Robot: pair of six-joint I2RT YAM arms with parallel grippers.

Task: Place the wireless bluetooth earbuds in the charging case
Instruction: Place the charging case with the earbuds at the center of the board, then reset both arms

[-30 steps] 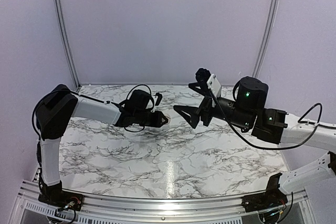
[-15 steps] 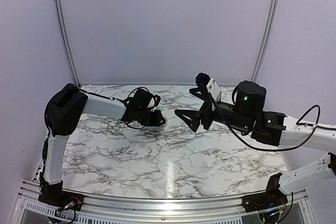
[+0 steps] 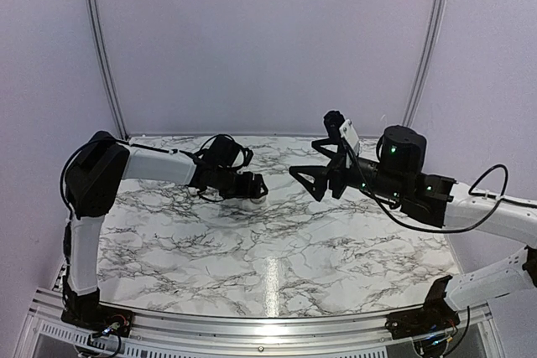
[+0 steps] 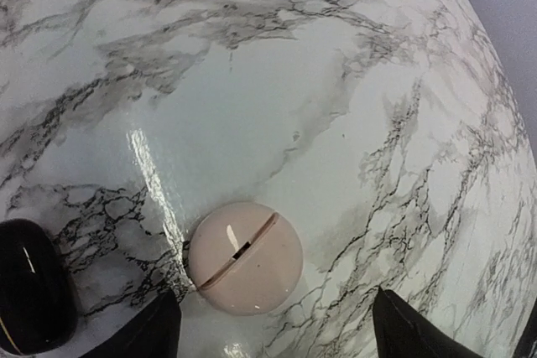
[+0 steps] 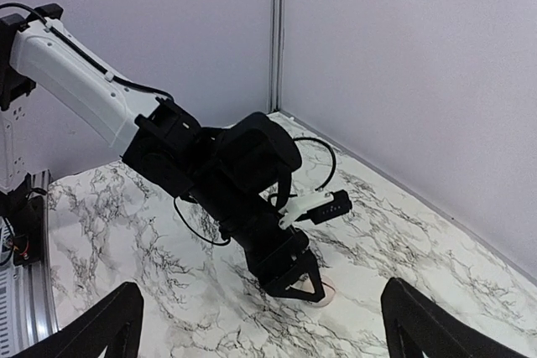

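Note:
A pale pink round charging case (image 4: 245,257) lies on the marble table, its lid down to a thin seam. My left gripper (image 4: 281,334) hovers just over it, open, one fingertip on each side and neither touching. From above the left gripper (image 3: 250,185) covers most of the case (image 3: 252,200). In the right wrist view the case (image 5: 324,293) peeks out under the left fingers (image 5: 295,278). My right gripper (image 3: 315,182) hangs open in the air to the right, empty. The earbuds are out of view.
A glossy black pebble-like case (image 4: 29,291) lies just left of the pink one. The marble table (image 3: 277,241) ends at pale walls behind and at the sides, with upright metal rails (image 3: 101,48) at the back corners.
My left gripper was mostly shut a second ago and now stands open over the pink case, having shifted slightly. The right arm drifted a little right.

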